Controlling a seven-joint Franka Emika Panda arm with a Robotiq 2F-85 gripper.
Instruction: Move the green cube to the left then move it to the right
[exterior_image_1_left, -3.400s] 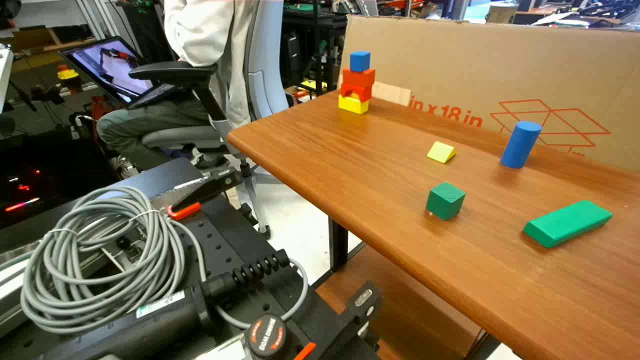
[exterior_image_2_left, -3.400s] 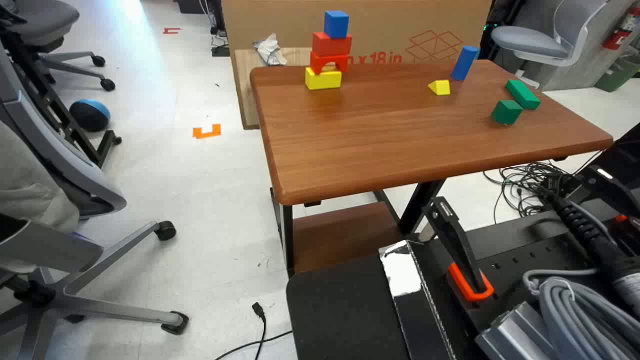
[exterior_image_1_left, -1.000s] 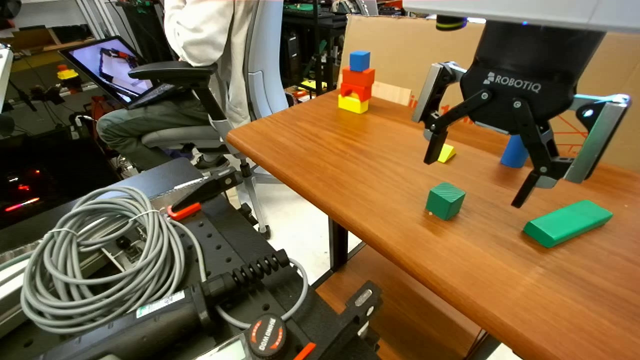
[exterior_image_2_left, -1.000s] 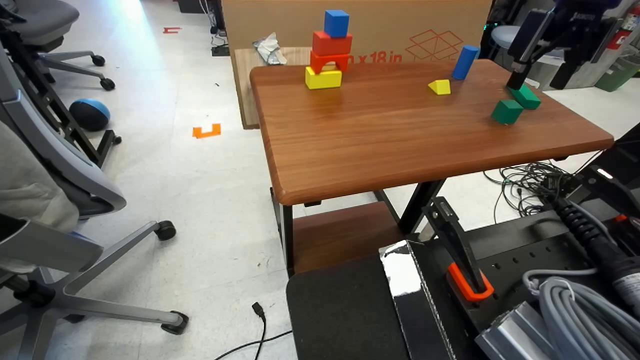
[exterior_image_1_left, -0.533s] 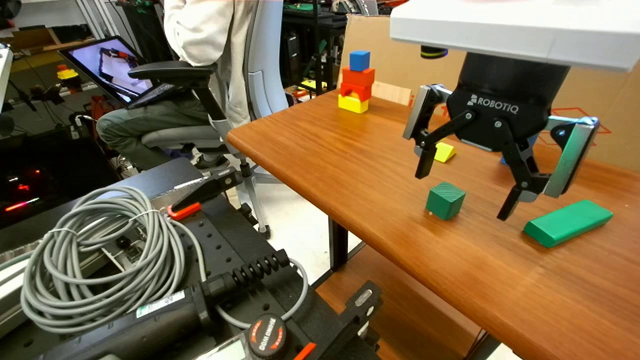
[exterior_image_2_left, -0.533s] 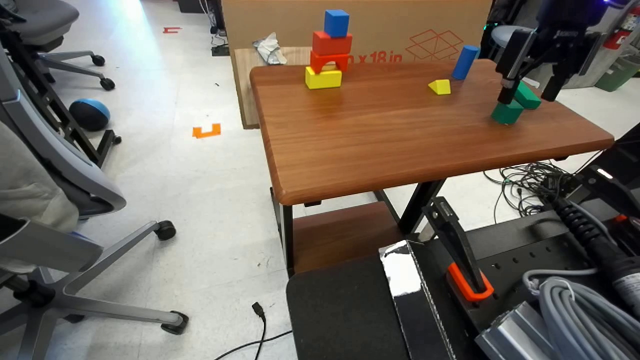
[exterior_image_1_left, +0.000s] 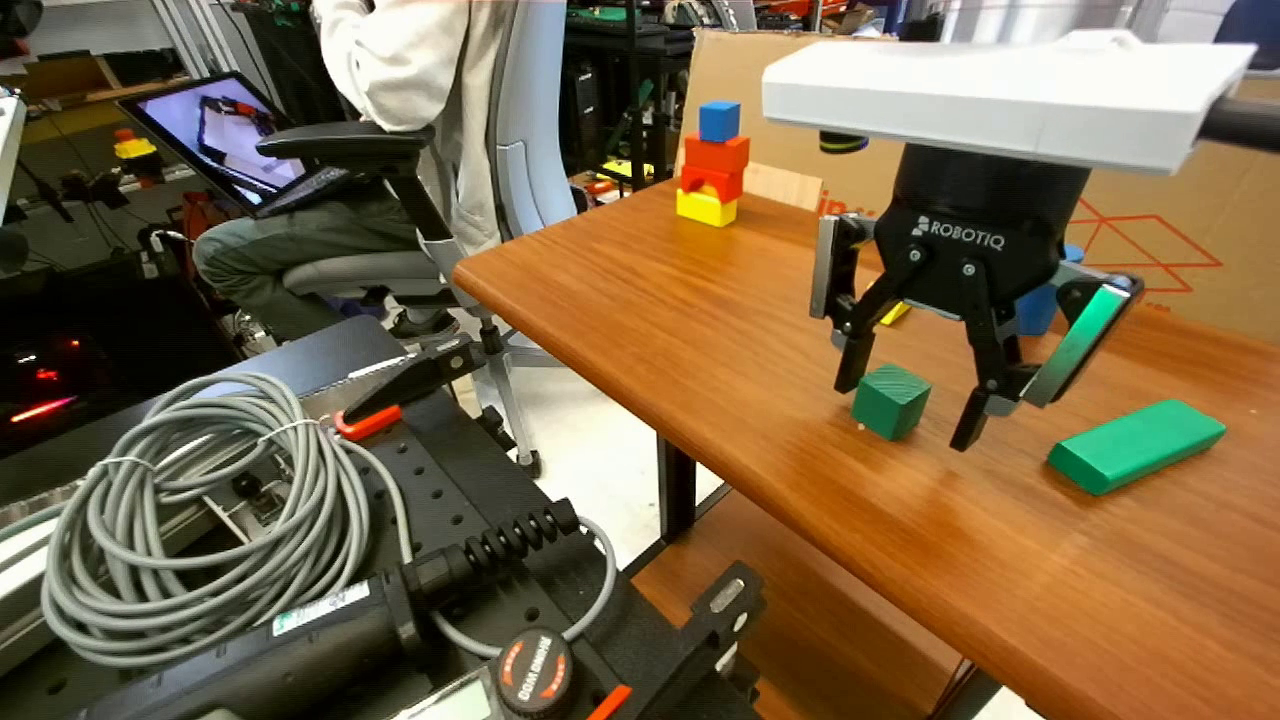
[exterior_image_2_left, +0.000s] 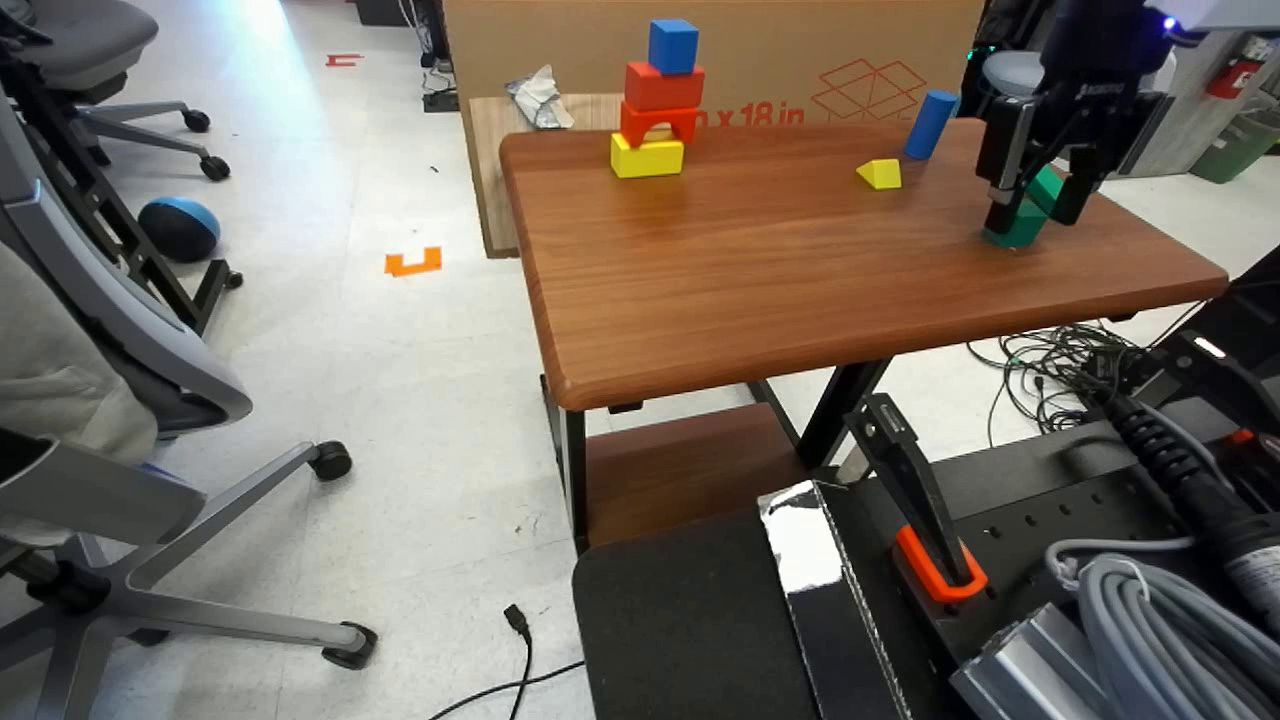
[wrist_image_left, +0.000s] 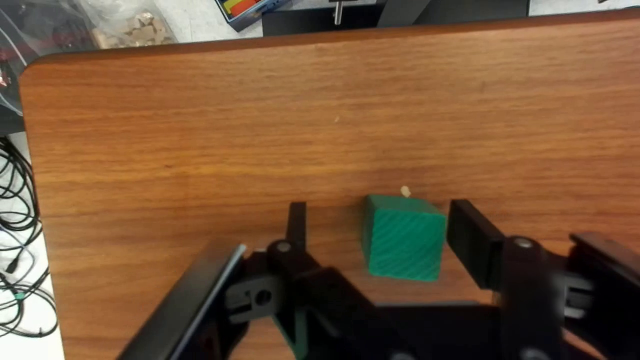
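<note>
Currently, the tool (wrist_image_left: 378, 212) is hovering above the bench (exterior_image_1_left: 640, 290), its jaws standing well apart and gripping nothing. Beneath it, the green cube (wrist_image_left: 406, 242) is resting on the bench, appearing nearer one finger (wrist_image_left: 472, 242) in the wrist view. Descending without recentring is probably risking fingertip contact with the cube's top, tipping or shoving it.

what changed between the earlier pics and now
The tool came into both exterior views, moved down toward the green cube and partly narrowed its jaws; nothing was gripped or released. The cube, flat green block, yellow wedge, blue cylinder and block tower stayed put.
</note>
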